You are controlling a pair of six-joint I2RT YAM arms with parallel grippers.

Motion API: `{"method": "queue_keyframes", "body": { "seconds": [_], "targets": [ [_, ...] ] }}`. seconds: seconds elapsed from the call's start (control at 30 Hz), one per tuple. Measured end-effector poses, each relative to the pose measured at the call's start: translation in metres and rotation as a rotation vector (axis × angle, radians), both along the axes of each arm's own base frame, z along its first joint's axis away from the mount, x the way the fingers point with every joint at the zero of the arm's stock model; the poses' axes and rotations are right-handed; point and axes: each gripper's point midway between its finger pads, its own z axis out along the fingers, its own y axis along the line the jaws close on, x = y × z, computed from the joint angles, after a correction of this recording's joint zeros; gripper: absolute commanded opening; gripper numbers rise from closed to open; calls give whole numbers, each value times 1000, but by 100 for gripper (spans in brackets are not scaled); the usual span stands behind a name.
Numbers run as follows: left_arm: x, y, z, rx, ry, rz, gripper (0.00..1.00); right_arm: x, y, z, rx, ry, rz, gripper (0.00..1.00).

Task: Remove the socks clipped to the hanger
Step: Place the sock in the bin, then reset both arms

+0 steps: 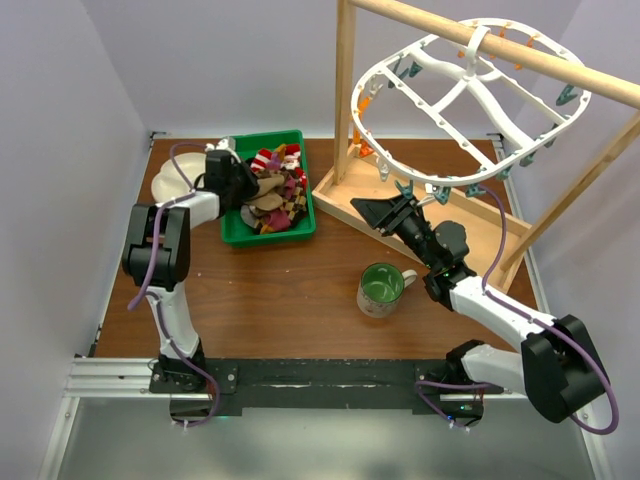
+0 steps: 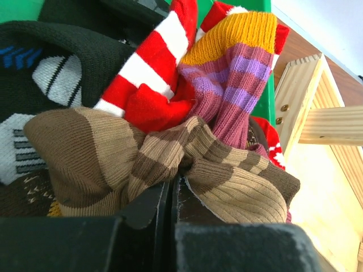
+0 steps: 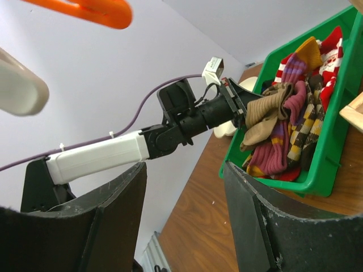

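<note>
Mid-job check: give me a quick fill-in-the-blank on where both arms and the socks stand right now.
The left end effector is ___ on a brown striped sock.
The right end effector is ___ and holds nothing.
The socks lie piled in a ___ bin.
Missing words: shut; open; green.

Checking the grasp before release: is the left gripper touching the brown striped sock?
Touching. The left wrist view shows the left gripper shut on the brown striped sock, its fabric pinched between the jaws.
</note>
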Motion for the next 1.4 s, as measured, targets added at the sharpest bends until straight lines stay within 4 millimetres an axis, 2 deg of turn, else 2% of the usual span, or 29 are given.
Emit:
{"method": "queue_keyframes", "body": {
  "seconds": [0.17,0.3,0.4,0.43,0.47,0.53,0.57,0.67,0.83,0.97,1.07,1.13,1.23,1.3,1.4],
  "targets": [
    [-3,5,10,23,-1,21,31,0,0,-1,-8,-2,-2,60],
    [-7,10,26,49,-17,29,52,-1,-1,-2,-17,1,-4,60],
    [-10,13,41,64,-35,34,61,-2,-2,-1,-24,-1,-5,60],
    [-11,14,44,70,-38,36,67,-2,-2,-2,-28,3,-6,61],
    [-13,15,49,76,-43,38,81,-2,-2,-3,-34,4,-6,61],
    [-15,18,58,90,-53,43,85,-3,-3,-5,-42,6,-8,63],
    [-16,19,62,96,-57,46,91,-3,-3,-5,-45,6,-9,65],
    [-19,23,76,116,-71,60,95,-5,-5,-4,-53,4,-14,71],
    [-29,22,114,133,-129,66,98,-8,-7,-1,-68,-5,-18,84],
    [-50,0,155,128,-208,27,100,-9,-7,-6,-89,8,-20,92],
    [-81,-37,184,116,-288,-59,100,-9,-8,-9,-106,15,-21,92],
    [-106,-64,191,97,-320,-131,100,-10,-8,-12,-116,21,-21,92],
    [-152,-110,186,65,-344,-272,100,-12,-10,-13,-129,25,-23,93],
    [-172,-124,175,65,-337,-323,100,-14,-11,-11,-131,18,-26,93],
    [-193,-137,159,87,-324,-381,100,-19,-16,-13,-137,15,-37,93]
  ]
}}
